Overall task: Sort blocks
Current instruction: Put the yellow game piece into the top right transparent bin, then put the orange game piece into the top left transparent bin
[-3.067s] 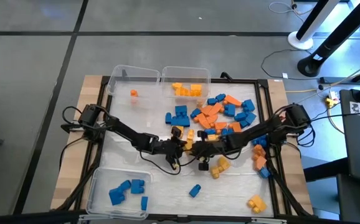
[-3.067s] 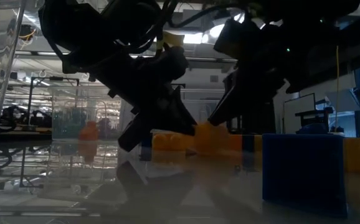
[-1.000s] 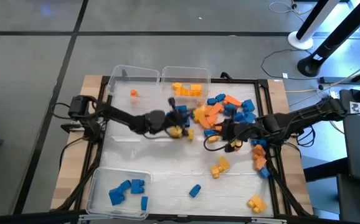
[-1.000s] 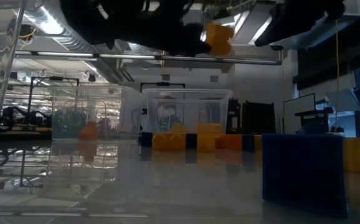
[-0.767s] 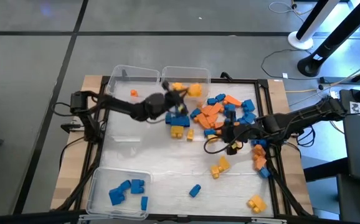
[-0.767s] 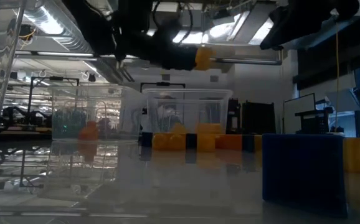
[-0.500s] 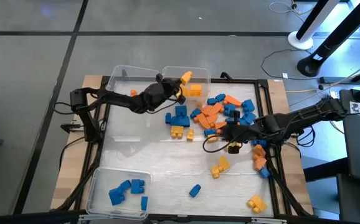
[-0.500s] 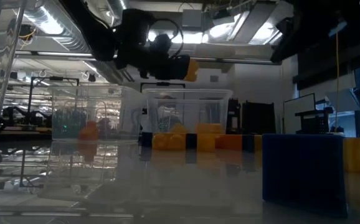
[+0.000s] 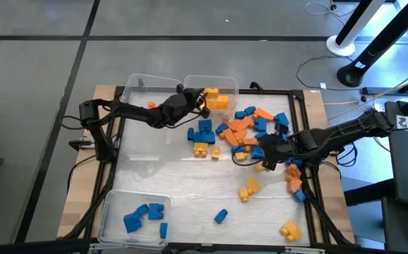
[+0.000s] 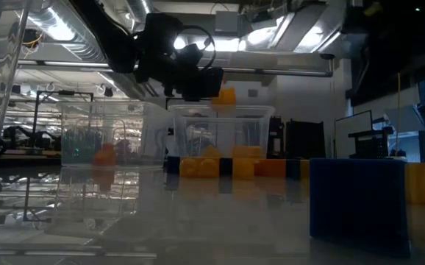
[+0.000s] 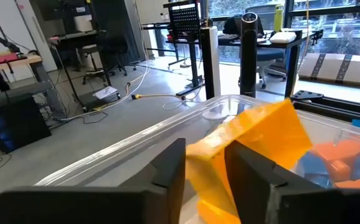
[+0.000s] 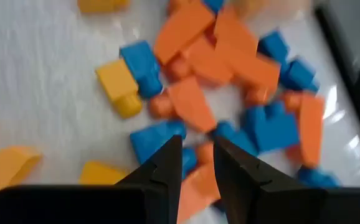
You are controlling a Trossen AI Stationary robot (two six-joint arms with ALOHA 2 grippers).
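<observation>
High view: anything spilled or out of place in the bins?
Nothing stands out. The clear plastic bins sit upright, each with one colour: far-left bin orange, far-middle bin yellow, near bin blue. Unsorted small plastic blocks lie loose on the table.

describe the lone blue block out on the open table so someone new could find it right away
Start at the clear bin at the table's near left corner, the one holding blue blocks. Just to its right, on bare table, lies a single blue block. No other block touches it, and its nearest neighbours out there are yellow.
</observation>
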